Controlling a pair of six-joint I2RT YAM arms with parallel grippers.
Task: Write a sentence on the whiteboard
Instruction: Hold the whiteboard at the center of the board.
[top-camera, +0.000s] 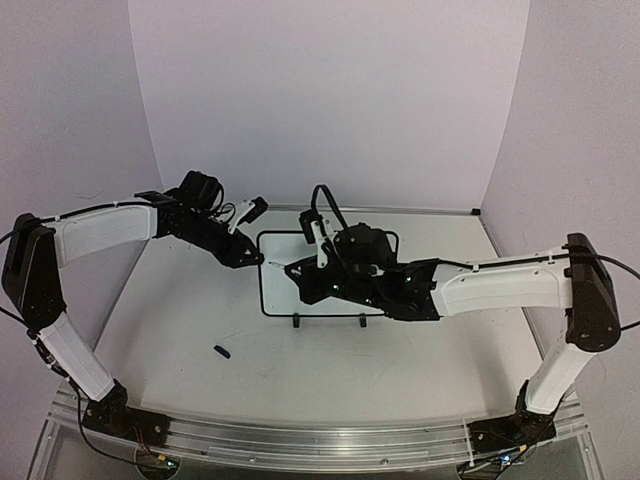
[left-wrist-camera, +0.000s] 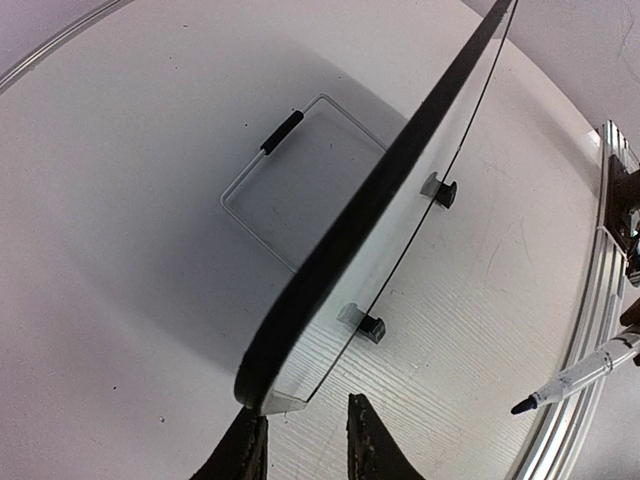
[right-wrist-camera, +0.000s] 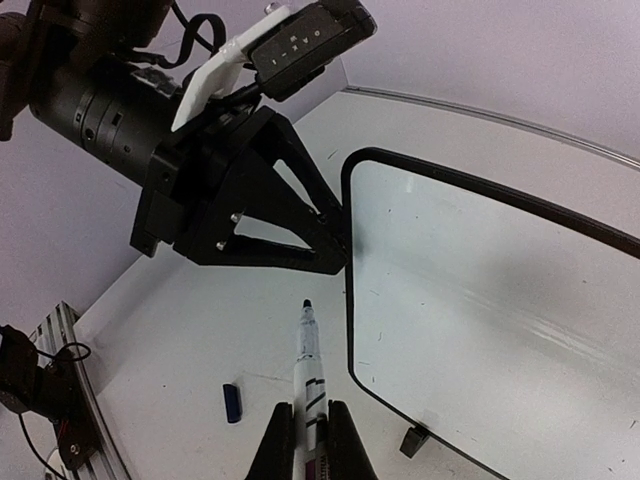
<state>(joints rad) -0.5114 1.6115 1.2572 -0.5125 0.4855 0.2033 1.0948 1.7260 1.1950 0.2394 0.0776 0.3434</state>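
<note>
The right gripper (right-wrist-camera: 310, 412) was closed on the marker (right-wrist-camera: 306, 350); the left gripper (left-wrist-camera: 304, 430) straddled the whiteboard (right-wrist-camera: 480, 300) edge, its clamping not determinable.

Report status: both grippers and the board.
Left gripper jaws astride whiteboard edge, clamp unclear. Right gripper shut on uncapped marker. No writing visible. Cap lying loose, nothing blocking.

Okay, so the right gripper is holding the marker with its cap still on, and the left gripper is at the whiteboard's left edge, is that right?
Not quite: the cap is off. The right wrist view shows the marker bare-tipped in the right gripper, with a small dark cap lying on the table. The left gripper is at the whiteboard's left edge.
</note>
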